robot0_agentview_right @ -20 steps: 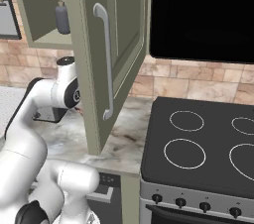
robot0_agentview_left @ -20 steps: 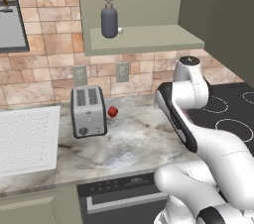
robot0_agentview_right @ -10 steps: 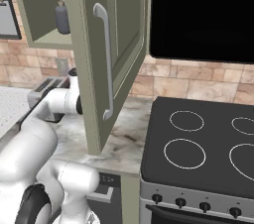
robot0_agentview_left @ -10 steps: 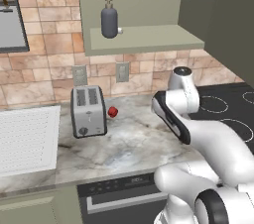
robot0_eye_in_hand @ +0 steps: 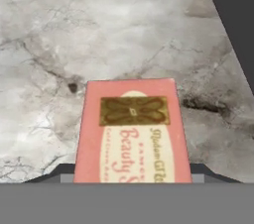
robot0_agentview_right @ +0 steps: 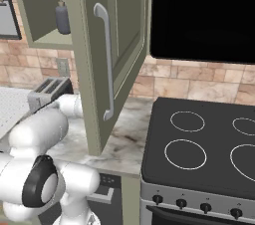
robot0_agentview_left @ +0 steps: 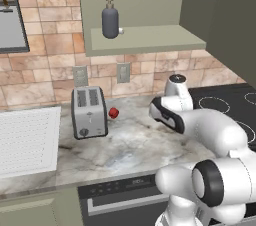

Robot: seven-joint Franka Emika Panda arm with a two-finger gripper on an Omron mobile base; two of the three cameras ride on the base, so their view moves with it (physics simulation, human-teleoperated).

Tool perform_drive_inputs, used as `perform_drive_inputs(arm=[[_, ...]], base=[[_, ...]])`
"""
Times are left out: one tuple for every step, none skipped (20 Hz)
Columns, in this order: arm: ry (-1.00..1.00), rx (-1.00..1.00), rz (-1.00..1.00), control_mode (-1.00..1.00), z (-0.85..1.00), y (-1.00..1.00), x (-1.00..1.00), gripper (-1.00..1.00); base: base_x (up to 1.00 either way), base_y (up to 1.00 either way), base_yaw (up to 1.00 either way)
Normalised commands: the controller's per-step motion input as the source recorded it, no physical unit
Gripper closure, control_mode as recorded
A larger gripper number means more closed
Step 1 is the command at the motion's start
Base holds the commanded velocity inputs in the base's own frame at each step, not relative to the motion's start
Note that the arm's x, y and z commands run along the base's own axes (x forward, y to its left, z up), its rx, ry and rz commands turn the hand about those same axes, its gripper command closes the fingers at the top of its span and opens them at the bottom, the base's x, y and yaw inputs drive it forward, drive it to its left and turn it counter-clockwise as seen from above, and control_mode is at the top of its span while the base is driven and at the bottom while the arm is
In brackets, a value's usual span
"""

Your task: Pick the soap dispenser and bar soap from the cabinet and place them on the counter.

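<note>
Where label shows, bar soap [robot0_eye_in_hand: 133, 134] reads "Beauty", over counter [robot0_eye_in_hand: 99, 29].

Arm [robot0_agentview_left: 200, 125] lower — nearer counter [robot0_agentview_left: 130, 145].

The counter [robot0_agentview_left: 130, 145] lies open right of the toaster [robot0_agentview_left: 89, 112]; the cabinet [robot0_agentview_right: 112, 59] door juts over it

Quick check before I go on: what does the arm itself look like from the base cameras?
The arm is glossy white, built of thick rounded links. Its joints carry dark grey or black bands, with a black ring around the big round joint cap and a small dark cap on the far link.
</note>
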Motion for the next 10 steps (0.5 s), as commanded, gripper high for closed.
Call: perform_drive_inputs(arm=[[0.02, 0.02, 0.0, -1.0, -0.4, -0.08, 0.51, 1.0], [0.02, 0.02, 0.0, -1.0, -0.4, -0.07, 0.52, 1.0], [0.02, 0.01, 0.0, -1.0, -0.4, -0.06, 0.51, 1.0], [0.02, 0.01, 0.0, -1.0, -0.39, -0.05, 0.52, 1.0], [0.02, 0.01, 0.0, -1.0, -0.39, -0.04, 0.53, 1.0], [0.02, 0.01, 0.0, -1.0, -0.38, -0.04, 0.52, 1.0], [0.0, 0.0, 0.0, -1.0, -0.35, -0.02, 0.49, 1.0], [0.0, 0.0, 0.0, -1.0, -0.31, -0.01, 0.47, 1.0], [0.0, 0.0, 0.0, -1.0, -0.3, 0.0, 0.46, 1.0], [0.02, 0.01, 0.01, -1.0, -0.3, 0.0, 0.5, 1.0]], base=[[0.0, 0.0, 0.0], [0.0, 0.0, 0.0], [0.0, 0.0, 0.0], [0.0, 0.0, 0.0], [0.0, 0.0, 0.0], [0.0, 0.0, 0.0], [0.0, 0.0, 0.0], [0.0, 0.0, 0.0], [0.0, 0.0, 0.0], [0.0, 0.0, 0.0]])
